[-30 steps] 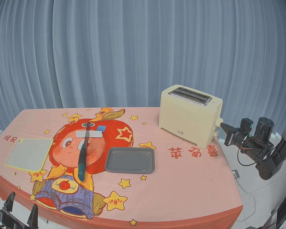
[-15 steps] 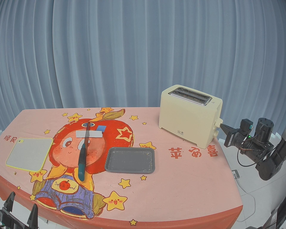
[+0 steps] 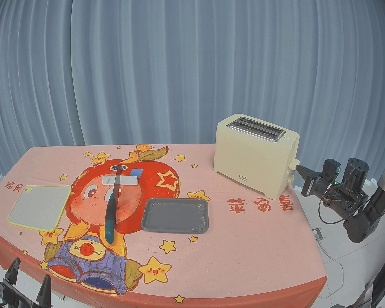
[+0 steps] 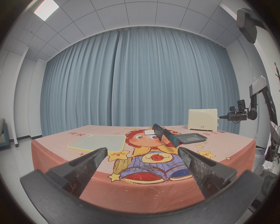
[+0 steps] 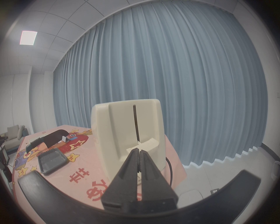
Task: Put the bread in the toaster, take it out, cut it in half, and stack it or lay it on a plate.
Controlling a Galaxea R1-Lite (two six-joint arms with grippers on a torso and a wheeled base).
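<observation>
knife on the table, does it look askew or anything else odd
The knife lies slantwise, its blade resting across a white strip, so it seems slightly propped. Pale specks, perhaps crumbs, dot the tray. Nothing else stands out.

a blue-grey curtain (image 3: 160, 72) hangs behind the pink cartoon tablecloth (image 3: 248, 240), a small blue square (image 3: 136, 173) on it.

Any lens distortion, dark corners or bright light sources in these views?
Head view: strong barrel distortion, curtain folds bow outward; light even, no hard shadows on the table. Left wrist view: black rounded corners; bright ceiling light at the rim. Right wrist view: same black corners, a ceiling light, no glare on the toaster.
</observation>
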